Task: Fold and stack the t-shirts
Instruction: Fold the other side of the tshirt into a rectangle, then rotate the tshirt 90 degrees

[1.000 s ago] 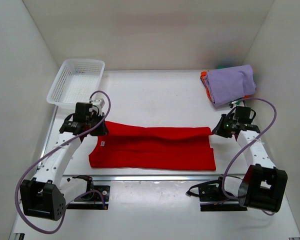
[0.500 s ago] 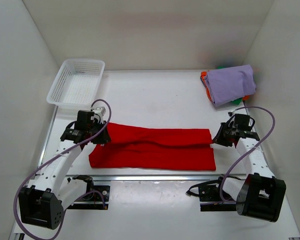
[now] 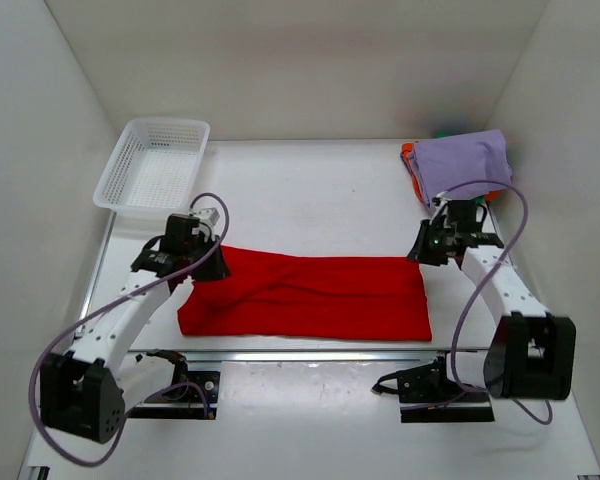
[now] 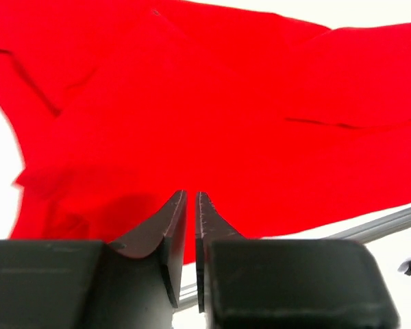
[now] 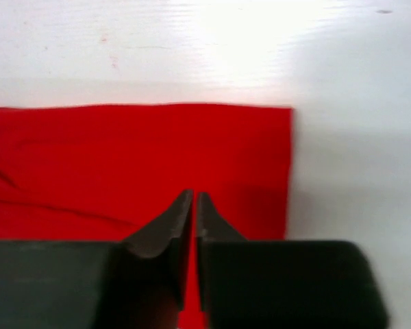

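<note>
Red shirt (image 3: 310, 295) lay as a long flat band across the near part of the table (image 3: 310, 190), with a gripper over each far corner. The left gripper (image 4: 190, 195) had its jaws drawn almost together, only a thin slit between them, and no cloth showed in that slit. It hung over the left end, where the cloth looked rumpled and creased. The right gripper (image 5: 193, 196) was likewise nearly closed on nothing visible, poised just inside the far right corner, which lay square and flat. The step in hand seemed to be the next fold of this band. To do it well, both jaws would likely need to spread first, then come down on matching corners and pinch every layer, not only the top one. The arms should travel together so the edge stays taut and the left wrinkles draw out. Farther off, the stack (image 3: 465, 165) of folded shirts, lavender on top, sat at the far right, well apart, and the basket (image 3: 165, 122) at the far left.
</note>
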Robot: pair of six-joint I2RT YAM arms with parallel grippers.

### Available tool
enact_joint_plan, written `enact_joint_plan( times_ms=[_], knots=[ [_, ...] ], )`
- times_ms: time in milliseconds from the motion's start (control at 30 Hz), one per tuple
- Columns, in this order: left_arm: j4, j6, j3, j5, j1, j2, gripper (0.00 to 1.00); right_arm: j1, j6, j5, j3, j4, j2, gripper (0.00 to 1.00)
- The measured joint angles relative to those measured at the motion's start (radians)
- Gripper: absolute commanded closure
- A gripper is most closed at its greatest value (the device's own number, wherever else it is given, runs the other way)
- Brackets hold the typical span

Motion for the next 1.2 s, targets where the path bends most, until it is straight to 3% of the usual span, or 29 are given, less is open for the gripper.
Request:
enact_joint_plan(
  times_ms=[267, 433, 567, 833, 867, 900, 1033, 1200],
  knots=[
    [0.153, -0.101, -0.010, -0.012, -0.044, 0.391, 0.88, 0.029, 0.006, -0.064, 0.101, 0.044, 0.376, 0.99],
    [0.151, -0.131, 0.184, 0.000, -0.075, 0.649, 0.95, 0.031, 0.067, -0.025, 0.113, 0.020, 0.435, 1.00],
    [0.067, -0.124, 0.586, 0.016, -0.099, 0.950, 0.96, 0.074, 0.168, 0.029, 0.045, 0.042, 0.365, 1.00],
    [-0.199, -0.130, 1.841, 0.064, -0.128, 1.698, 1.00, 0.400, 0.526, 0.093, -0.237, 0.154, 0.087, 1.00],
    [-0.195, -0.144, 1.921, 0.084, -0.128, 1.750, 1.00, 0.452, 0.592, 0.090, -0.280, 0.195, 0.053, 1.00],
    [-0.174, -0.155, 1.928, 0.108, -0.129, 1.764, 1.00, 0.498, 0.654, 0.094, -0.314, 0.235, 0.027, 0.99],
    [-0.096, -0.186, 1.716, 0.150, -0.132, 1.658, 1.00, 0.712, 0.890, 0.133, -0.408, 0.410, -0.003, 1.00],
    [-0.098, -0.240, 1.875, 0.213, -0.135, 1.760, 1.00, 0.888, 1.064, 0.146, -0.417, 0.616, 0.104, 1.00]
  ],
)
